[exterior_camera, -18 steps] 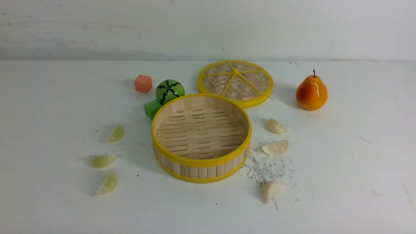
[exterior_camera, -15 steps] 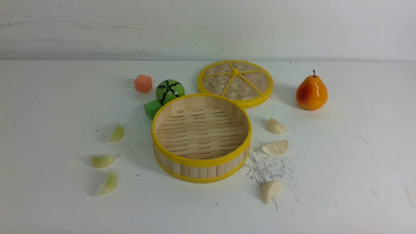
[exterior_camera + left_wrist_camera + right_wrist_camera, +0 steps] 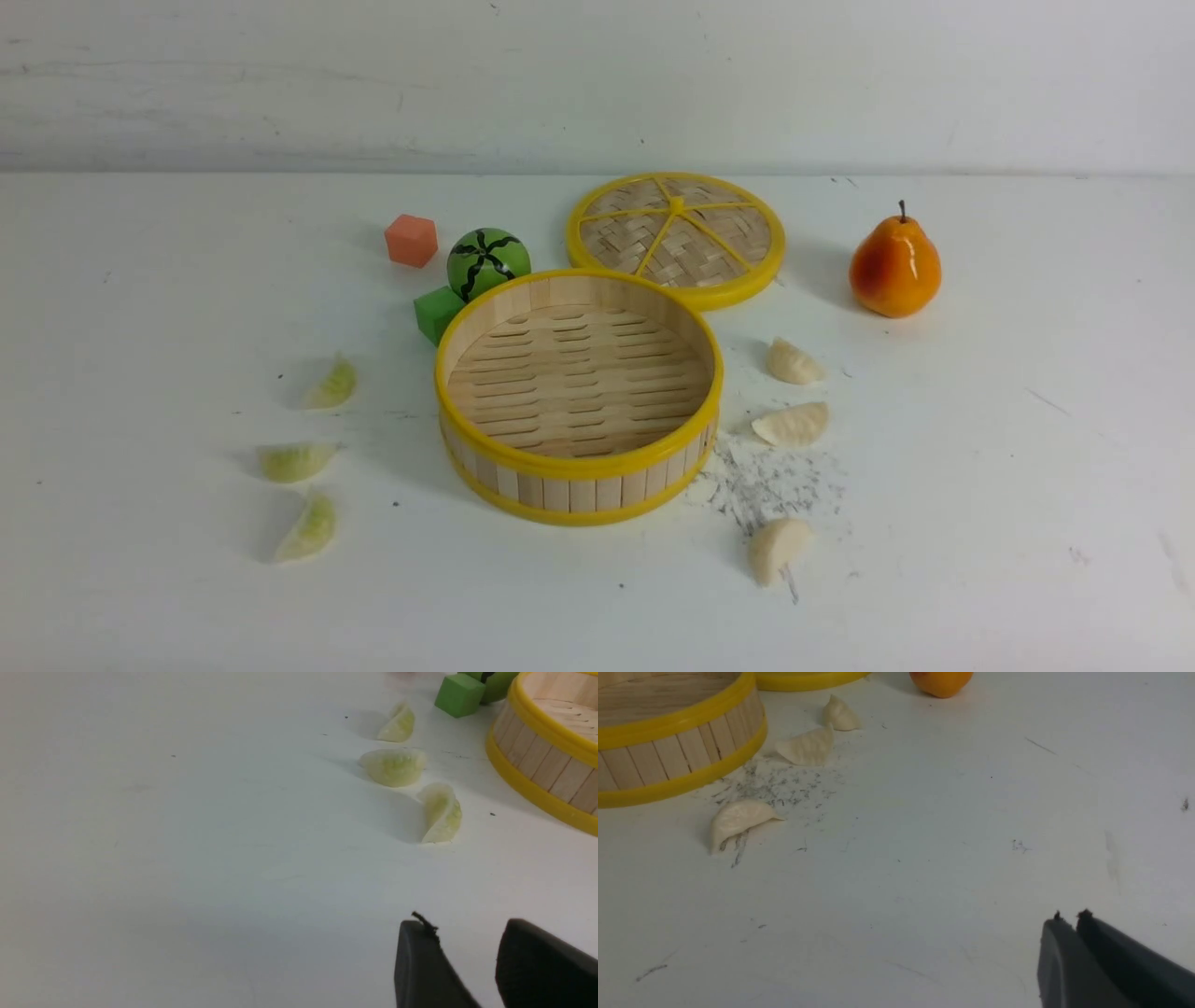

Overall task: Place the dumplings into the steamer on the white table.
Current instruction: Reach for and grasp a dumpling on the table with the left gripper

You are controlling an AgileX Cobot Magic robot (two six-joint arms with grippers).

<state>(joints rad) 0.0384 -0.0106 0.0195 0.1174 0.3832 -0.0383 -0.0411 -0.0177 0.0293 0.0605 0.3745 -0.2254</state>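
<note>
The steamer (image 3: 579,476) stands empty mid-table on the white table (image 3: 980,485). Three pale green dumplings lie to its left (image 3: 333,384) (image 3: 294,461) (image 3: 308,528), also in the left wrist view (image 3: 398,724) (image 3: 394,766) (image 3: 441,813). Three cream dumplings lie to its right (image 3: 794,362) (image 3: 792,424) (image 3: 779,548), also in the right wrist view (image 3: 839,715) (image 3: 805,746) (image 3: 735,819). Neither arm shows in the front view. My left gripper (image 3: 465,926) is open with nothing between its fingers, short of the nearest green dumpling. My right gripper (image 3: 1070,918) is shut and empty, well away from the cream dumplings.
The woven lid (image 3: 676,235) lies flat behind the steamer. A striped green ball (image 3: 488,262), a green cube (image 3: 435,313) and an orange cube (image 3: 411,240) sit at the steamer's back left. An orange pear (image 3: 894,265) stands at the back right. Grey scratch marks (image 3: 770,485) lie beside the steamer.
</note>
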